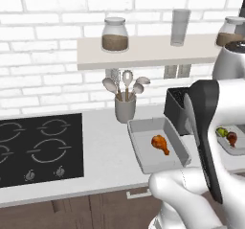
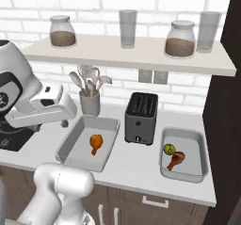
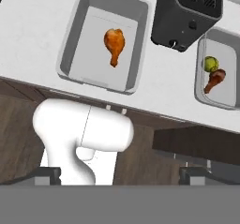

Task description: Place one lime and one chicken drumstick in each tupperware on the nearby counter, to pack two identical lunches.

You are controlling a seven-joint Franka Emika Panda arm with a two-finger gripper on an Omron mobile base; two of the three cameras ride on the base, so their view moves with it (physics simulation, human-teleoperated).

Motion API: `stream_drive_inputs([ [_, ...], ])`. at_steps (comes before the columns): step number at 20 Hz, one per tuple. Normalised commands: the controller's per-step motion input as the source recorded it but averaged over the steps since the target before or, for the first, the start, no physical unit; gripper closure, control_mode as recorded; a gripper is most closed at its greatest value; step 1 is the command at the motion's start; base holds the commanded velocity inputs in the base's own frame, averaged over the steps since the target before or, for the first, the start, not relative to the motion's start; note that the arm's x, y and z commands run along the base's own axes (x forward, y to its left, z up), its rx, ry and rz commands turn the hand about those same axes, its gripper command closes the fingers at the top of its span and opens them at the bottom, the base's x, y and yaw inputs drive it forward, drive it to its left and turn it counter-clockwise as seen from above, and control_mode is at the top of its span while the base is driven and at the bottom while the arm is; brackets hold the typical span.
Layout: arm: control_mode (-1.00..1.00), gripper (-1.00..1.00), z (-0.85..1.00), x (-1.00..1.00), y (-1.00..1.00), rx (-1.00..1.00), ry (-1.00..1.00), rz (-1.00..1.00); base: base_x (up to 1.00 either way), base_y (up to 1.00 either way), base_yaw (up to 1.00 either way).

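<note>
1. The desk (image 2: 136, 170) runs long and pale, with the black cooktop (image 1: 38, 149) set in at its left end.
2. A wall shelf (image 2: 127, 54) above carries jars and glasses.
3. A black toaster (image 2: 140, 118) stands between the two tupperwares.
4. The left tupperware (image 2: 70, 146) holds one chicken drumstick (image 2: 95, 143).
5. The right tupperware (image 2: 196, 146) holds a drumstick (image 2: 175, 160) touching a lime (image 2: 168, 148).
6. The gripper (image 3: 122, 174) hangs well above the desk edge, jaws spread wide and holding nothing.
</note>
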Motion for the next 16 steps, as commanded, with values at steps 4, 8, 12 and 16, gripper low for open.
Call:
stream_drive_inputs([
  [4, 1.0, -1.0, 0.0, 0.0, 0.0, 0.0, 0.0, 0.0, -0.06, 0.0, 0.0],
  [8, 1.0, -1.0, 0.0, 0.0, 0.0, 0.0, 0.0, 0.0, -0.5, 0.52, -0.05],
  [12, 1.0, -1.0, 0.0, 0.0, 0.0, 0.0, 0.0, 0.0, 0.06, 1.0, -0.35],
  [16, 1.0, -1.0, 0.0, 0.0, 0.0, 0.0, 0.0, 0.0, 0.3, 0.61, -0.76],
])
